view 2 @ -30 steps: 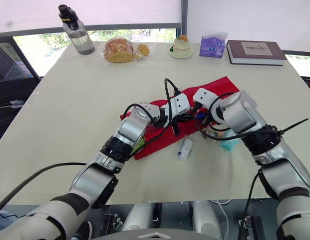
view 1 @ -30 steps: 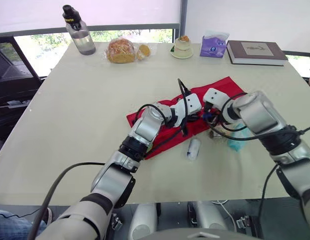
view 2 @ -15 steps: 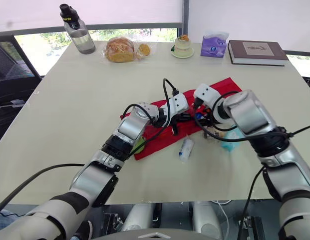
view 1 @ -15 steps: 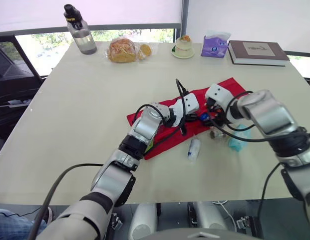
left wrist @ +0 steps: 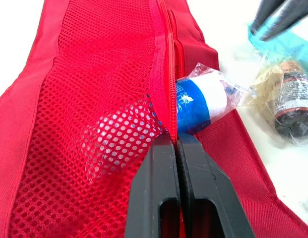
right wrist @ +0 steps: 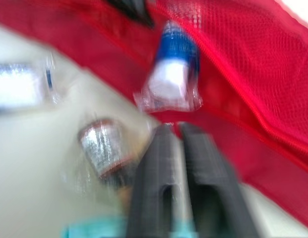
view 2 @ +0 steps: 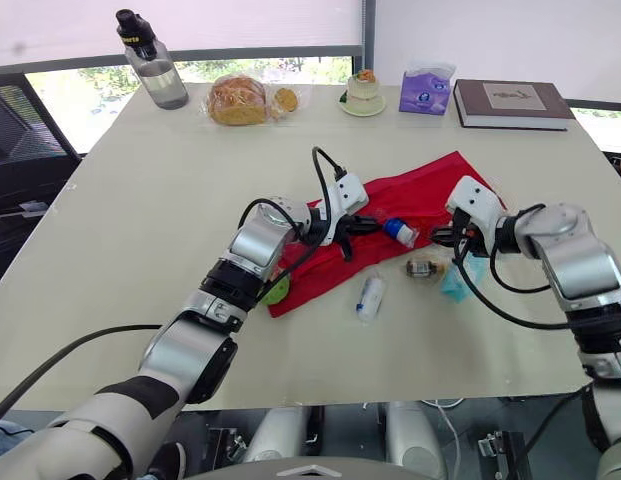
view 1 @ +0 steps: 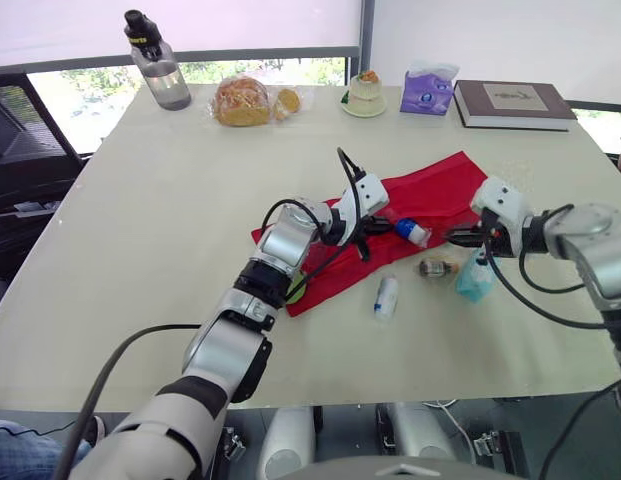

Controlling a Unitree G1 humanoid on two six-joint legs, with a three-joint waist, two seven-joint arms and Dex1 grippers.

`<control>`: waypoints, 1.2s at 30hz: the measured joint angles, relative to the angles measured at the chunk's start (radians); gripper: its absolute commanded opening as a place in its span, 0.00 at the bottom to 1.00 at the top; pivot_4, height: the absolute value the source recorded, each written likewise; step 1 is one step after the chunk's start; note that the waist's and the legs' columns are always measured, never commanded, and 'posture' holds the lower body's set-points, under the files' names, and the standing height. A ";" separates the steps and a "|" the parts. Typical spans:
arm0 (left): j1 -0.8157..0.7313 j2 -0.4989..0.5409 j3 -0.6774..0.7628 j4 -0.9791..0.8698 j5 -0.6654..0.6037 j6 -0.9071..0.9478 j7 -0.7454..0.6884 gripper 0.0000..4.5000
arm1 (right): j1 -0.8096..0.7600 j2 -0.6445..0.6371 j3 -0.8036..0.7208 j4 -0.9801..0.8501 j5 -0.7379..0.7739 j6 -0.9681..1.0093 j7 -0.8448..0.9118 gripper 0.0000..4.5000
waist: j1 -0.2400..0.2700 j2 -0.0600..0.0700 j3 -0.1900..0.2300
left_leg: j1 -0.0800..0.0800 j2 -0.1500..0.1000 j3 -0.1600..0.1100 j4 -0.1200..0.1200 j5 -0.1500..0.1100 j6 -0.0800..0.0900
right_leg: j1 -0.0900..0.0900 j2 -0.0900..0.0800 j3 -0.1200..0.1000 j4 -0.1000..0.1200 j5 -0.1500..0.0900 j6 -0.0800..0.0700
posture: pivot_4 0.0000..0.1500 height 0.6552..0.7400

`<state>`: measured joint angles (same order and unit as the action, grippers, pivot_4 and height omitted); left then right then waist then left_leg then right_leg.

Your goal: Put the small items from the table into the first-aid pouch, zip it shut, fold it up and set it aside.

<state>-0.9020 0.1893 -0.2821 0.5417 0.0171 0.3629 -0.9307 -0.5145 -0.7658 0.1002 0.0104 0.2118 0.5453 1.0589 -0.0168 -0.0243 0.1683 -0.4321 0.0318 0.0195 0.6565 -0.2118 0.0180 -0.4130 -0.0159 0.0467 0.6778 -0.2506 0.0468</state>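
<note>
Cream table (view 1: 140, 250) carries the red first-aid pouch (view 1: 435, 195) near its middle, spread out flat. The left gripper (left wrist: 176, 141) has its 2 fingers pressed together on the zipper edge of the pouch's mesh pocket. Just beside them, a blue-and-white wrapped roll (left wrist: 203, 101) sits half inside that pocket's mouth. The right gripper (view 1: 456, 236) hovers at the pouch's near edge, fingers together and holding nothing, close to a small brown bottle (view 1: 437, 267) and a teal packet (view 1: 477, 282). 1 white roll (view 1: 387, 297) lies on the table nearby.
</note>
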 measured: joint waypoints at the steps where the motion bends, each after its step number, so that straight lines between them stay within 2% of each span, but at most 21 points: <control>1: 0.000 0.001 0.000 0.005 0.000 -0.003 0.000 0.00 | 0.013 0.003 -0.001 0.018 0.000 -0.038 -0.001 0.01 | 0.000 0.000 0.000 | 0.000 0.000 0.000 0.000 0.000 0.000 | 0.000 0.000 0.000 0.000 0.000 0.000 | 1.00 1.00; 8: -0.006 0.005 0.000 0.026 -0.001 -0.022 -0.013 0.00 | 0.029 0.086 -0.009 0.154 -0.055 -0.280 -0.065 0.01 | -0.001 0.000 0.000 | 0.001 0.000 0.000 0.000 0.000 0.000 | 0.000 0.001 0.000 0.001 0.000 0.000 | 1.00 1.00; 14: -0.028 0.007 -0.001 0.057 0.000 -0.048 -0.027 0.00 | -0.015 0.157 0.044 0.242 -0.103 -0.365 -0.086 0.01 | 0.000 0.000 0.000 | 0.000 0.000 0.000 0.000 0.000 0.000 | 0.000 0.000 0.000 0.000 0.000 0.000 | 1.00 1.00; 27: -0.027 0.010 -0.003 0.058 0.001 -0.066 -0.033 0.00 | -0.128 0.311 0.094 0.402 -0.190 -0.475 -0.152 0.01 | -0.001 0.000 0.000 | 0.001 0.000 0.000 0.000 0.000 0.000 | 0.000 0.000 0.000 0.001 0.000 0.000 | 1.00 1.00; 36: -0.026 0.020 -0.002 0.058 0.001 -0.084 -0.029 0.00 | -0.153 0.352 0.100 0.426 -0.213 -0.481 -0.163 0.01 | 0.000 0.000 0.000 | 0.000 0.000 0.000 0.000 0.000 0.000 | 0.000 0.000 0.000 0.000 0.000 0.000 | 1.00 1.00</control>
<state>-0.9284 0.2088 -0.2838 0.5995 0.0178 0.2787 -0.9597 -0.6679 -0.4137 0.1997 0.4362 -0.0009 0.0646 0.8963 -0.0173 -0.0239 0.1686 -0.4317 0.0321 0.0194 0.6564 -0.2118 0.0179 -0.4129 -0.0157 0.0466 0.6782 -0.2505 0.0465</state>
